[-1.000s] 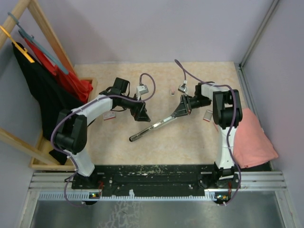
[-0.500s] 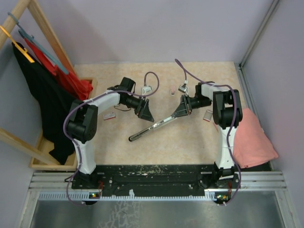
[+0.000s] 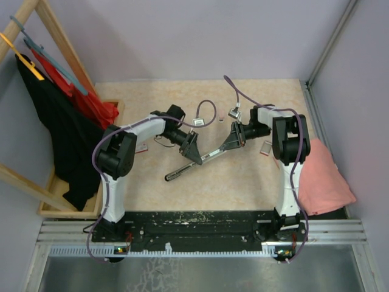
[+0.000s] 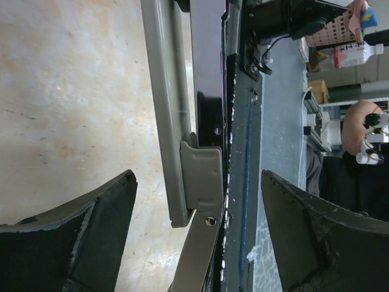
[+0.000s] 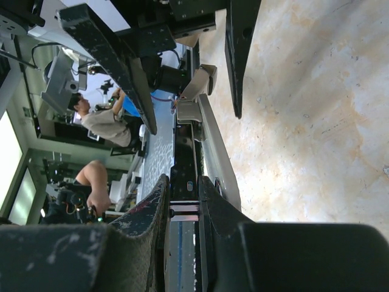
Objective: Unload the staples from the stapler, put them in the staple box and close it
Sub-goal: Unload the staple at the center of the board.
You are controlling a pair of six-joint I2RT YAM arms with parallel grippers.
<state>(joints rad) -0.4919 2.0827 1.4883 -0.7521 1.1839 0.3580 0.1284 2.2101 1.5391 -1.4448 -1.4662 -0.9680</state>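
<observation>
A long grey and black stapler (image 3: 209,156) is held slanted above the beige table. My right gripper (image 3: 230,144) is shut on its far right end; in the right wrist view (image 5: 182,204) the jaws pinch the black body of the stapler (image 5: 211,146). My left gripper (image 3: 196,154) is open, its fingers on either side of the stapler's middle. In the left wrist view the gripper (image 4: 197,194) shows wide-apart fingers (image 4: 91,231) beside the stapler's grey bar (image 4: 163,91) without touching it. I can make out no staples.
A small red-and-white box (image 3: 265,148) lies by the right arm. A pink cloth (image 3: 325,176) lies at the right edge. A wooden rack (image 3: 58,36) with red and black cloth stands at the left.
My left arm has swung to the right, and its open gripper has come from left of the stapler to straddle its middle. The right gripper and the stapler have not moved.
</observation>
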